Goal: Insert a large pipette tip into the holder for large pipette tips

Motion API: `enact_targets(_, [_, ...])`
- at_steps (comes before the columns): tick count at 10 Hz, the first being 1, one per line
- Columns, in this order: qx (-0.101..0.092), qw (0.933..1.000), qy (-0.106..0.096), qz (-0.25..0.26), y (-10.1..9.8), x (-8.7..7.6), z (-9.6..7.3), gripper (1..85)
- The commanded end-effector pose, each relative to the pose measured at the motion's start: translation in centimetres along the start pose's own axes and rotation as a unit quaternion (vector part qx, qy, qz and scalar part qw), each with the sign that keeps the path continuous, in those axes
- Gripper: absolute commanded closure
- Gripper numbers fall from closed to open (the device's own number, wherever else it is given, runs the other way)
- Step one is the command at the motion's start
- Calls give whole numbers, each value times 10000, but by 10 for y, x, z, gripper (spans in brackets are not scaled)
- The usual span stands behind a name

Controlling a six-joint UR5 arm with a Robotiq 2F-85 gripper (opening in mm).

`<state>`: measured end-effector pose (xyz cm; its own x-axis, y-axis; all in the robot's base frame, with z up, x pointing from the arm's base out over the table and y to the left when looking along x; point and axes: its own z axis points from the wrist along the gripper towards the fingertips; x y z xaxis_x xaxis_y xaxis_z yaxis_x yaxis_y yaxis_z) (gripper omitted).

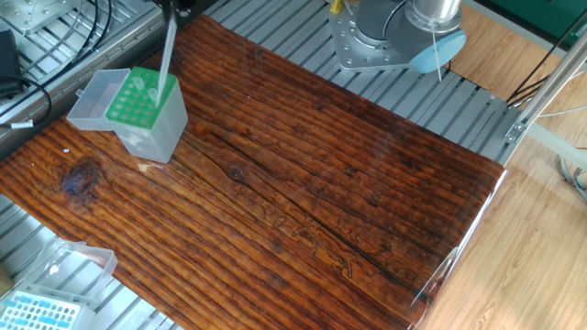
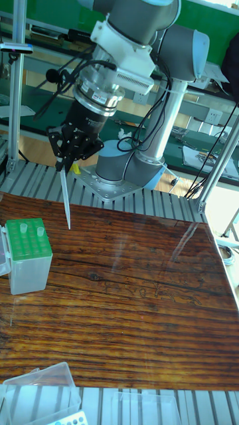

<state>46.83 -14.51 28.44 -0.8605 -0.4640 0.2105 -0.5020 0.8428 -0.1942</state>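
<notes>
The large pipette tip [image 1: 166,57] [image 2: 65,199] hangs nearly upright, point down, with my gripper [image 2: 63,166] shut on its upper end. In the fixed view only the gripper's lower edge [image 1: 174,5] shows at the top of the picture. The holder for large pipette tips [image 1: 140,97] [image 2: 26,247] is a clear box with a green rack, its lid open to the left. Two tips stand in its far holes. In the fixed view the held tip's point lies over the rack's far right part. In the tall view the point hangs above and right of the box, apart from it.
A smaller box with a light blue rack [image 1: 41,313] sits at the near left corner, its clear lid [image 2: 40,392] open. The arm's base [image 1: 378,38] [image 2: 123,174] stands behind the wooden table [image 1: 321,183]. Cables [image 1: 55,37] lie at the far left.
</notes>
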Motion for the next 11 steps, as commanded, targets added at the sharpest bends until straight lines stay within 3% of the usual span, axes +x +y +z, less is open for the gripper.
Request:
enact_targets(1, [188,9985,101,-510,-7,3,-9,847])
enact_targets(2, [135,9988,56,-470,-8,4,-8,847])
enact_targets(4, [-332,9989,-210,-240,8,-10,1,847])
enact_targets(5, [-625,9977,-254,-9,21,-13,1,847])
enact_targets(6, [-739,9970,-138,161,27,-8,0,847])
enact_targets(10, [-589,9979,-76,272,19,-5,1,847])
enact_targets(11, [-662,9958,-348,525,22,-20,0,847])
